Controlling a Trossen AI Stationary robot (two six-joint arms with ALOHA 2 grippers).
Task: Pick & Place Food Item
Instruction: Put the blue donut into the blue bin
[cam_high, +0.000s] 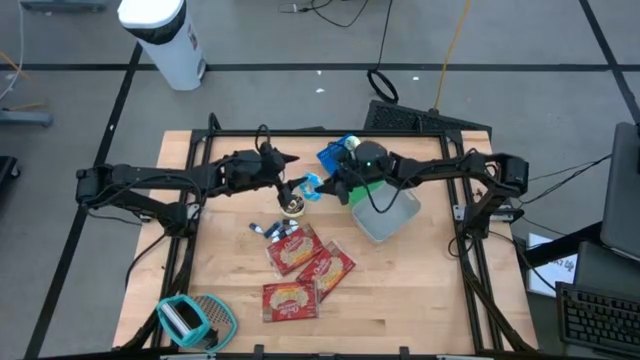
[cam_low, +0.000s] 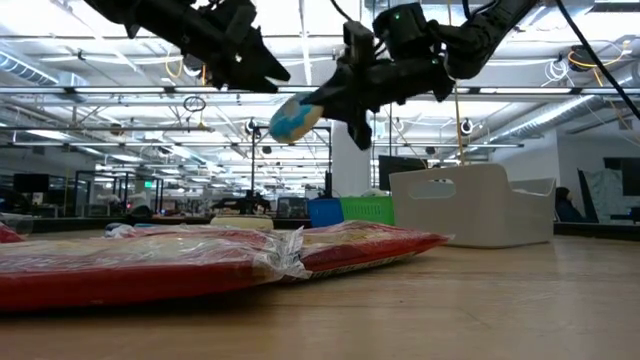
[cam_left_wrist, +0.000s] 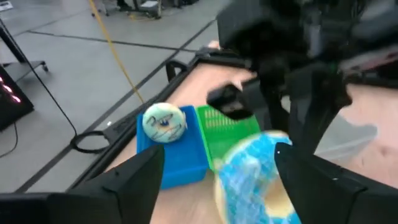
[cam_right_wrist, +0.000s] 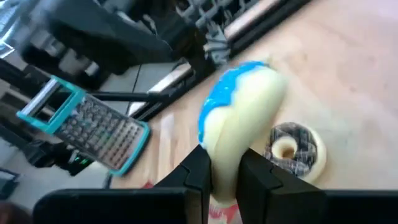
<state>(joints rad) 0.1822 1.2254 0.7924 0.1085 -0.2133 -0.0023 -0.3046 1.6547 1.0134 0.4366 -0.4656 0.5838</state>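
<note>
- Our right hand (cam_right_wrist: 225, 177) pinched the blue-iced doughnut (cam_right_wrist: 239, 121) by its edge, high above the counter (cam_high: 400, 300), presumably to carry it to the blue basket.
- Our left hand (cam_left_wrist: 214, 180) stood spread beside it, gripping nothing.
- A dark-iced doughnut (cam_right_wrist: 293, 150) lay below.

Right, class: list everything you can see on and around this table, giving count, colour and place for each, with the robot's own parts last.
Blue-iced donut: one, blue and cream, in the air above table centre, held by right gripper.
Dark-iced donut: one, on the table below it.
Red packets: three, table middle.
White bin: one, right of centre.
Blue basket: one, back edge, holding a pale donut.
Green basket: one, beside the blue.
Grater: one, teal, front left corner.
White canister: one, on the floor behind the table.
Left gripper: open, beside the blue-iced donut.
Right gripper: shut on it.
</note>
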